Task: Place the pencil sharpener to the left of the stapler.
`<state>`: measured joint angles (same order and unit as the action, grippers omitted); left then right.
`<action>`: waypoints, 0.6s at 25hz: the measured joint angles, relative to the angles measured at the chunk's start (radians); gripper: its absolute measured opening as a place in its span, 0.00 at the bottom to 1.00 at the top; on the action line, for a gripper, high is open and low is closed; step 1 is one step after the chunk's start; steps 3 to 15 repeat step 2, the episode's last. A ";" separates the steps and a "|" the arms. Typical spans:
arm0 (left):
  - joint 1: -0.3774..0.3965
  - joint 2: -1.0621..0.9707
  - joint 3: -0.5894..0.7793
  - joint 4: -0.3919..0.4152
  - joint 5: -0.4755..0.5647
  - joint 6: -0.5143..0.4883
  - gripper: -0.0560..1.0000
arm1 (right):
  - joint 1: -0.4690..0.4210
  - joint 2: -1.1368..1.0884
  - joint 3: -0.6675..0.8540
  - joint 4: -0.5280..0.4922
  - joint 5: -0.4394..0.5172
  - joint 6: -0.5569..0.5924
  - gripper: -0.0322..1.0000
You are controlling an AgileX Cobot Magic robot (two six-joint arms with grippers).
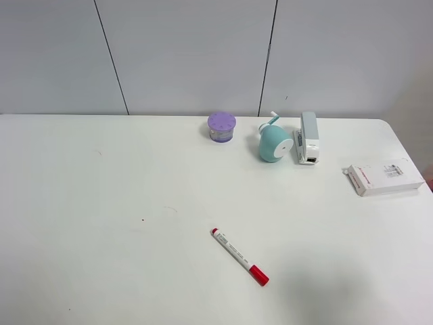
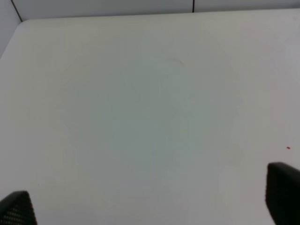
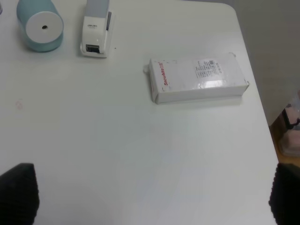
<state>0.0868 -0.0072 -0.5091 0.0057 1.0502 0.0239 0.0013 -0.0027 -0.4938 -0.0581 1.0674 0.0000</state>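
The teal pencil sharpener [image 1: 274, 143] lies near the table's far edge, its white round face toward the front and its light-blue crank pointing back. It sits just left of the white stapler [image 1: 308, 138], a small gap between them. The right wrist view shows both, sharpener [image 3: 41, 29] and stapler [image 3: 96, 29], well ahead of my right gripper [image 3: 152, 194], which is open and holds nothing. My left gripper [image 2: 150, 201] is also open, over bare table. Neither arm appears in the exterior high view.
A purple round container [image 1: 221, 126] stands left of the sharpener. A flat white box with a red label [image 1: 384, 177] lies near the table's right edge. A red-capped marker [image 1: 239, 256] lies front of centre on the white table [image 1: 101, 203].
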 joint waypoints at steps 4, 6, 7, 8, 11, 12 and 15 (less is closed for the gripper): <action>0.000 0.000 0.000 0.000 0.000 0.000 0.99 | 0.000 0.000 0.000 0.000 0.000 0.000 0.99; 0.000 0.000 0.000 0.000 0.000 0.000 0.99 | 0.000 0.000 0.000 0.000 0.000 0.000 0.99; 0.000 0.000 0.000 0.000 0.000 0.000 0.99 | 0.000 0.000 0.000 0.000 0.000 0.000 0.99; 0.000 0.000 0.000 0.000 0.000 0.000 0.99 | 0.000 0.000 0.000 0.000 0.000 0.000 0.99; 0.000 0.000 0.000 0.000 0.000 0.000 0.99 | 0.000 0.000 0.000 0.000 0.000 0.000 0.99; 0.000 0.000 0.000 0.000 0.000 0.000 0.99 | 0.000 0.000 0.000 0.000 0.000 0.000 0.99; 0.000 0.000 0.000 0.000 0.000 0.000 0.99 | 0.000 0.000 0.000 0.000 0.000 0.000 0.99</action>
